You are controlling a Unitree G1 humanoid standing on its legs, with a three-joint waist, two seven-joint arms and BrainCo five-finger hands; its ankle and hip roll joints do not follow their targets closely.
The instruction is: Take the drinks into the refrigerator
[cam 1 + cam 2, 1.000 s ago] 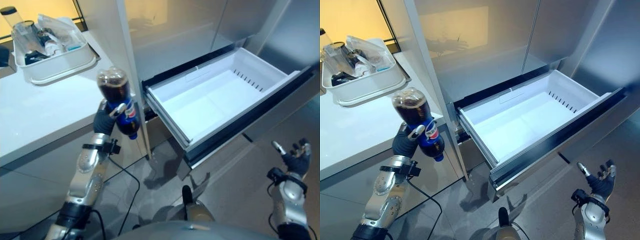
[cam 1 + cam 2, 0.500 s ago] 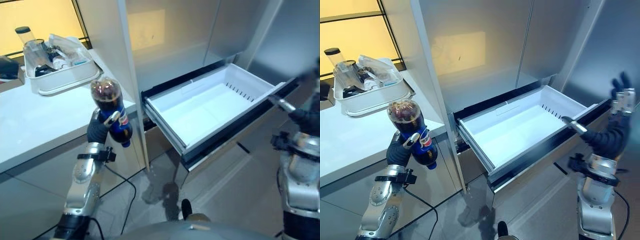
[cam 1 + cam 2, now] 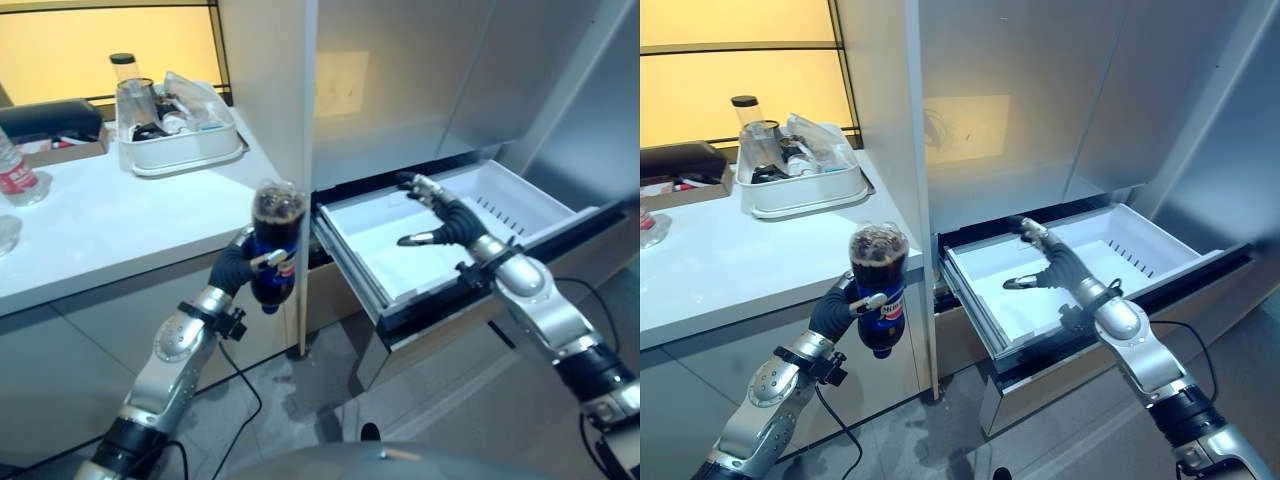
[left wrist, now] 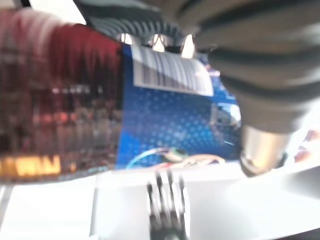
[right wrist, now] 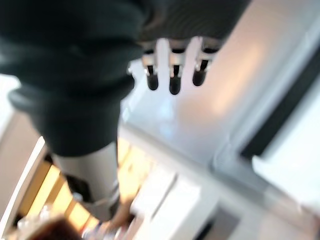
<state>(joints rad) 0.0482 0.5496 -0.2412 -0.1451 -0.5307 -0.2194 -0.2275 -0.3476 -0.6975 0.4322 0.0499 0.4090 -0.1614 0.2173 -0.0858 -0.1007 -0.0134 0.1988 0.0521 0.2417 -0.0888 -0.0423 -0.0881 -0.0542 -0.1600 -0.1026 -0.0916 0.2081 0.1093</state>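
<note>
A cola bottle (image 3: 273, 235) with a blue label and dark drink is held wide end up in my left hand (image 3: 234, 270), whose fingers curl round its label (image 4: 165, 120). It hangs in front of the counter's corner, just left of the open white refrigerator drawer (image 3: 540, 200). The drawer is pulled out below the closed grey refrigerator doors (image 3: 1040, 90), and nothing lies in the part I can see. My right hand (image 3: 445, 218) hovers over the drawer's left half with its fingers (image 5: 172, 75) spread and holding nothing.
The white counter (image 3: 110, 225) on the left carries a white tub (image 3: 180, 150) of glassware, a clear bottle with a red label (image 3: 12, 175) and a black box (image 3: 50, 118). A tall white panel (image 3: 270, 90) stands between counter and refrigerator. Grey floor lies below the drawer.
The whole view has shifted. My right arm has swung up from low on the right to over the drawer, hand still spread. My left hand keeps hold of the bottle, now nearer the drawer.
</note>
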